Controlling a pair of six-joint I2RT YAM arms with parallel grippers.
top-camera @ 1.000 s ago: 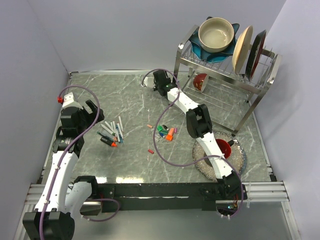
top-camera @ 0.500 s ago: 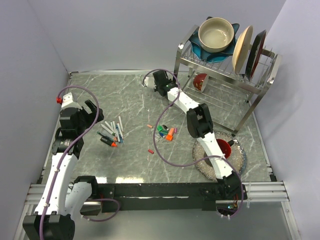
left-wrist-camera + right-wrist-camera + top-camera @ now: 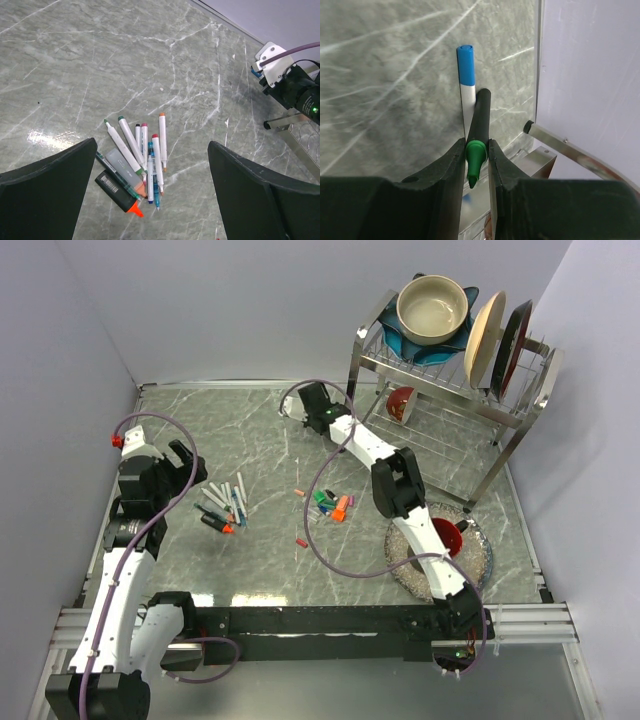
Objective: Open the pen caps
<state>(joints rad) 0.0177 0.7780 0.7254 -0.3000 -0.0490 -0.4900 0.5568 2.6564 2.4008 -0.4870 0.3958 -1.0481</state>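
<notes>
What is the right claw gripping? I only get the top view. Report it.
Observer: The right claw is shut on a black pen with a green end.
Operator: Check beside it.
Observer: A white pen with a blue cap lies right alongside that black pen.
Operator: Now the left side.
Observer: The left claw hangs open over loose pens that look uncapped, coloured tips bare.

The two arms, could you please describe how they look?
The left arm and right arm have white shells and black joints. The left gripper and right gripper are black, with broad fingers. A purple cable loops along each arm; a red tab marks the left wrist.
</notes>
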